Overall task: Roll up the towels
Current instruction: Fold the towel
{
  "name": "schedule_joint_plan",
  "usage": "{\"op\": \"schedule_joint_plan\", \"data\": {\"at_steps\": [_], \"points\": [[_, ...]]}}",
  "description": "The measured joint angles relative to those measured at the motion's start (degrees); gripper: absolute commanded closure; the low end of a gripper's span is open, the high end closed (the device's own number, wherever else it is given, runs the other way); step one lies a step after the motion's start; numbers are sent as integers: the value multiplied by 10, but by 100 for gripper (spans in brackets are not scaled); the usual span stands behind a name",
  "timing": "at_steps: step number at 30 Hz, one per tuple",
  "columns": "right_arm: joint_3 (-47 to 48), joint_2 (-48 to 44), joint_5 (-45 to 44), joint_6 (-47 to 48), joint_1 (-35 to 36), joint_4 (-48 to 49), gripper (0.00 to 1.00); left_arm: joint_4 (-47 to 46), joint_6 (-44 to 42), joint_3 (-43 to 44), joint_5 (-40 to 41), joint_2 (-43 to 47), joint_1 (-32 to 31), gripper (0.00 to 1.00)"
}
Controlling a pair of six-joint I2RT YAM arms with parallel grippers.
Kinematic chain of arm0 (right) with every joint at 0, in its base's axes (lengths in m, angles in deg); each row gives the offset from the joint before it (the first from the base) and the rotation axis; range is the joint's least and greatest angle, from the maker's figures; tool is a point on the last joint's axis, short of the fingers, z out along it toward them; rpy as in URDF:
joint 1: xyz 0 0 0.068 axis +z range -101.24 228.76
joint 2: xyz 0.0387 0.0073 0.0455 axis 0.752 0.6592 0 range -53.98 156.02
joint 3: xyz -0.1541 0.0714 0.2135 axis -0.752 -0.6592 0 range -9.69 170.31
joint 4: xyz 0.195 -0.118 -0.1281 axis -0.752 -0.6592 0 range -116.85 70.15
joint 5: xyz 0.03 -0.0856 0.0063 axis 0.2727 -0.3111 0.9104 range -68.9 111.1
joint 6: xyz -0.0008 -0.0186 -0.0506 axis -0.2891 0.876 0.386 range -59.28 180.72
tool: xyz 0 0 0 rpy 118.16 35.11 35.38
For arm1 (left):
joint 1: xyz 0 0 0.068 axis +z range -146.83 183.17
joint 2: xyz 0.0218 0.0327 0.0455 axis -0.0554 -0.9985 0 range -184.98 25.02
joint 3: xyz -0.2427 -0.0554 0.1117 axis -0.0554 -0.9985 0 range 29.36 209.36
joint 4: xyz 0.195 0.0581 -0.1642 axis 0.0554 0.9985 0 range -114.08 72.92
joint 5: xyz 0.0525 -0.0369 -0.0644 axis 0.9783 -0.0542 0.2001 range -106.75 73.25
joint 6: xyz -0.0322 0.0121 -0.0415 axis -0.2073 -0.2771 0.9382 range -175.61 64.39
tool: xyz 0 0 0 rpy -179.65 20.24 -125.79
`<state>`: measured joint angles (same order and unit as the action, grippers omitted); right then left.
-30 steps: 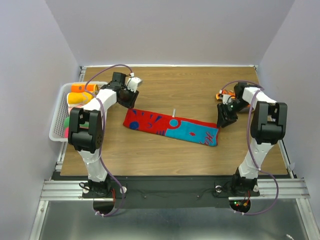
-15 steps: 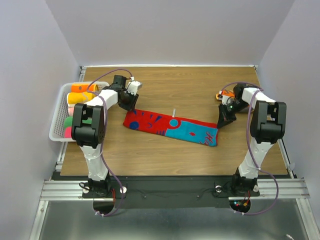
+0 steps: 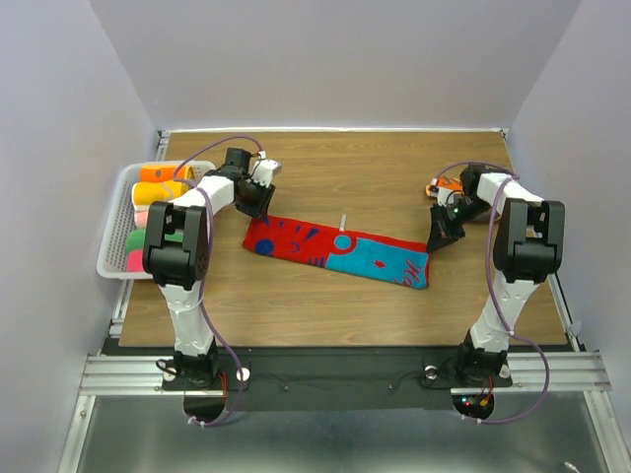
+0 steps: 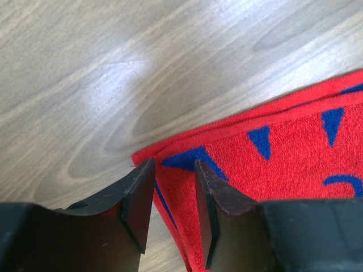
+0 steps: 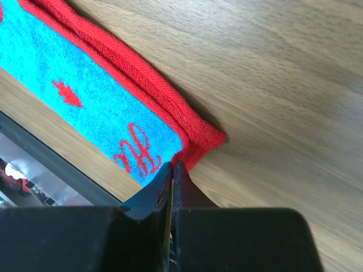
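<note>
Pose: left hand (image 4: 173, 170) angled down, spread astride towel (image 4: 272, 164) corner; right hand (image 5: 172, 168) pressed together.

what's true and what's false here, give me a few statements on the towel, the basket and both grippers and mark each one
1. The patterned towel lies flat and unrolled on the table. True.
2. The right gripper stands wide open. False: its jaws are shut at the corner of the towel's blue end; whether cloth is pinched cannot be told.
3. The left gripper is open over the towel's red corner. True.
4. The basket is empty. False: it holds rolled towels in orange, yellow, pink and green.
</note>
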<state>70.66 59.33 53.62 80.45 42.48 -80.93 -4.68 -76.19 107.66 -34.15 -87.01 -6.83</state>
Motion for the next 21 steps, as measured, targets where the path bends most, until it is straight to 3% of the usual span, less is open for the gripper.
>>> {"op": "schedule_joint_plan", "data": {"at_steps": [10, 21], "points": [[-6, 0, 3, 2, 0, 0, 99, -6, 0, 14, 11, -17, 0, 58], [-7, 0, 5, 4, 0, 0, 99, -12, 0, 14, 12, -21, 1, 98]]}}
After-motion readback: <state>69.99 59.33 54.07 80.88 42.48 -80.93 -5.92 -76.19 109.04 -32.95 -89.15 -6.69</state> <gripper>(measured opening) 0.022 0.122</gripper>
